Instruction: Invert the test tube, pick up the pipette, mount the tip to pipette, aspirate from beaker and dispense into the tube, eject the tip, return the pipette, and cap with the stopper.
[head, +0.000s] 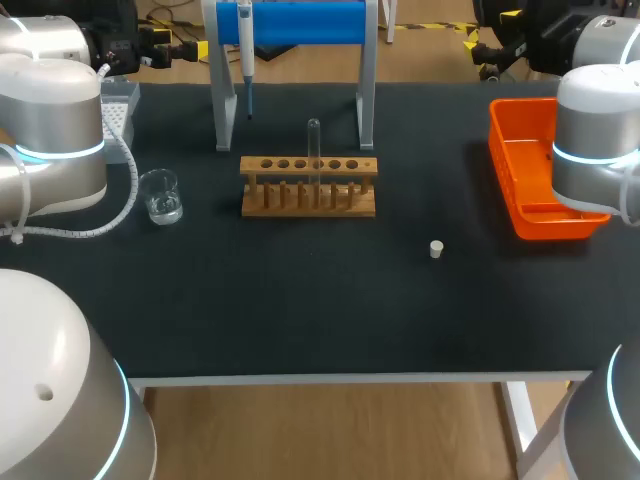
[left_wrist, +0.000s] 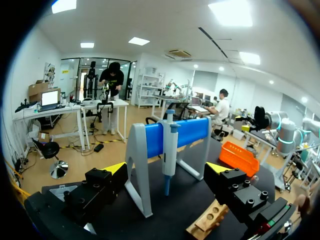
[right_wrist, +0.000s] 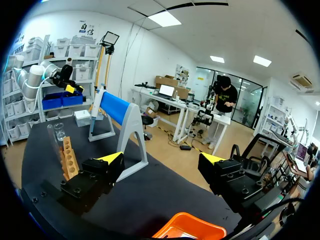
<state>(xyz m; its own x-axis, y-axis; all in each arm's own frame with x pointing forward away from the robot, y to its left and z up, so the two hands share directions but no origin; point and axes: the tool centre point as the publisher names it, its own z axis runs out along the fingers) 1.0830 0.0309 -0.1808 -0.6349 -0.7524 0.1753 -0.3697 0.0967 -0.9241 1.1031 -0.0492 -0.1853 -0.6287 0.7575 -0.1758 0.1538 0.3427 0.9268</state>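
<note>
With both arms held at the sides of the counter (head: 300, 310), I read my left hand (left_wrist: 166, 169) as spread, with nothing between its fingers. The pipette (left_wrist: 169, 150) hangs ahead of it on the blue stand (left_wrist: 192, 131) at the counter's far edge. My right hand (right_wrist: 161, 159) is also spread and holds nothing. The test tube (head: 314, 150) stands upright in a middle hole of the wooden rack (head: 308, 200), just in front of the stand. The beaker (head: 160, 196) sits toward the left edge, level with the rack. The stopper (head: 436, 248) lies alone between the rack and the right edge, closer to the near edge. An orange tray (head: 500, 150) sits at the right edge.
</note>
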